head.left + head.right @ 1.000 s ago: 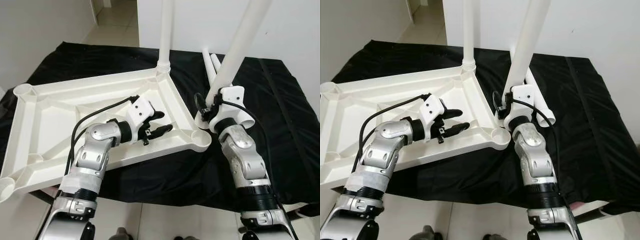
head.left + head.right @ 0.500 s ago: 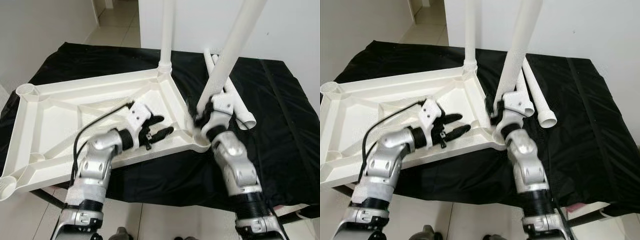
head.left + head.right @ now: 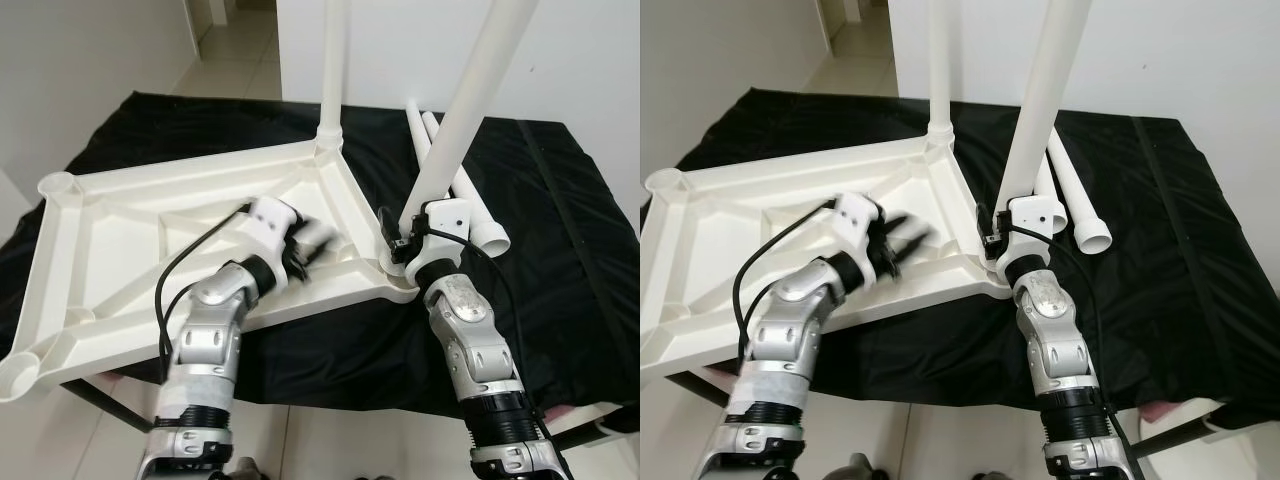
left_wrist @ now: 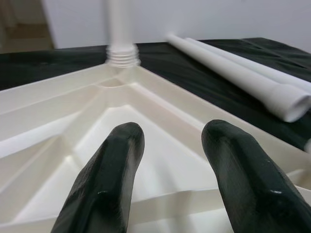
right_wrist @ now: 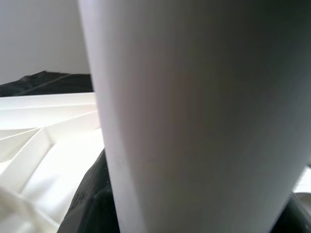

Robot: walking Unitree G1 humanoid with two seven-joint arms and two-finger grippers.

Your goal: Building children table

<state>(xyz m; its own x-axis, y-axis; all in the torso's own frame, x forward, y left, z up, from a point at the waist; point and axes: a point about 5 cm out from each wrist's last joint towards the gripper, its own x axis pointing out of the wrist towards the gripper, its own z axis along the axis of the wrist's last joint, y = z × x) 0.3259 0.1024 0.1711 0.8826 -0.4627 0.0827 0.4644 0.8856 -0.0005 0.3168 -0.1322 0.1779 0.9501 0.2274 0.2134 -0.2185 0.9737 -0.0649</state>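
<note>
The white children's tabletop lies upside down on a black-covered table. One white leg stands upright in its far corner socket. My right gripper is shut on a second white leg, which leans to the right with its lower end at the near right corner socket. In the right wrist view this held leg is right against the camera. My left gripper hovers open over the ribbed underside, nothing between its fingers; it looks blurred from the head.
Two loose white legs lie side by side on the black cloth just right of the held leg. The tabletop's near left corner overhangs the table edge above the tiled floor. A white wall stands close behind.
My right gripper has carried the leg's lower end leftward to the near right corner socket. My left gripper has shifted and is blurred with motion. The camera has moved a little.
</note>
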